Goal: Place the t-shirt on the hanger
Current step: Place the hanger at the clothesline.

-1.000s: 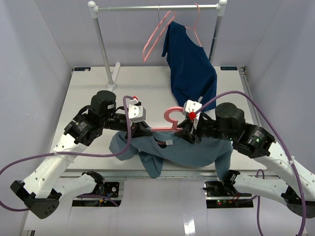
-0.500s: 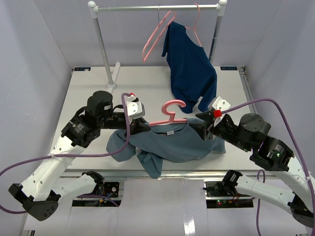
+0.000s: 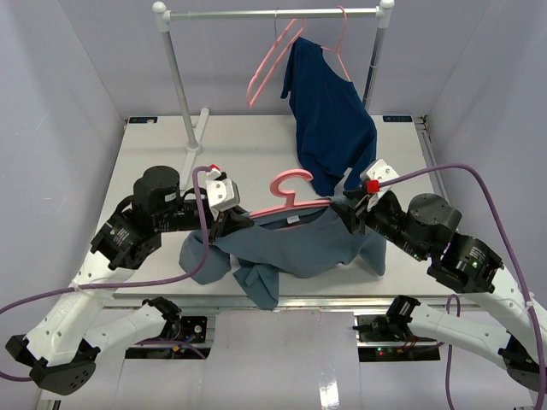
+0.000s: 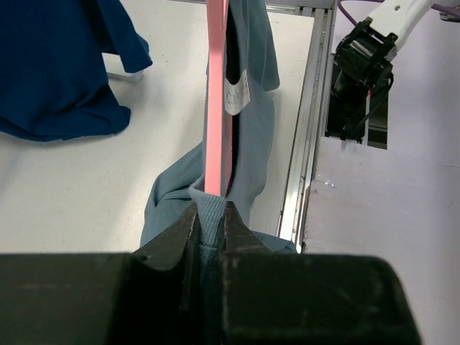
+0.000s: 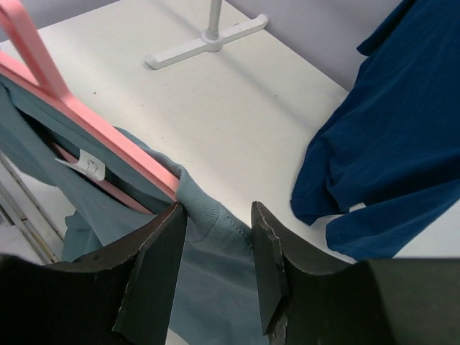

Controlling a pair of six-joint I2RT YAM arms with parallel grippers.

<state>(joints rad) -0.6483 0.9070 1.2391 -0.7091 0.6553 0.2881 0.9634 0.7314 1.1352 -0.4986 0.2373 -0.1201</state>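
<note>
At the back of the matte white table (image 3: 256, 145), a metal rack (image 3: 179, 77) is standing on a flat foot, its round tube post rising to a thin crossbar. Nearer the front, the left claw (image 4: 210, 214) is clamping its dark, angular fingers together on a ribbed fold of the t-shirt (image 3: 308, 248), right where one arm of the hanger (image 4: 218, 93) is running into the cloth.

The t-shirt is a soft, crumpled slate blue-grey knit. It is hanging slack between the two claws above the front part of the table, with its lower folds sagging onto the surface and one limp piece drooping past the near edge. A small white label (image 4: 236, 93) is showing inside the neck. The hanger is thin, flat pink plastic, its straight arms sitting inside the neck opening and its curved hook sticking out above the collar.

A second bare pink hanger (image 3: 272, 65) is dangling tilted from the crossbar. Just right of it, a dark navy shirt (image 3: 333, 128) is draping from the bar in smooth, heavy folds, its hem hanging free above the table.

Farther right, the right claw (image 5: 217, 215) is holding its fingers apart, straddling the fabric-covered end of the hanger's other arm; the knit there is bunching into a small rounded bump between them.
</note>
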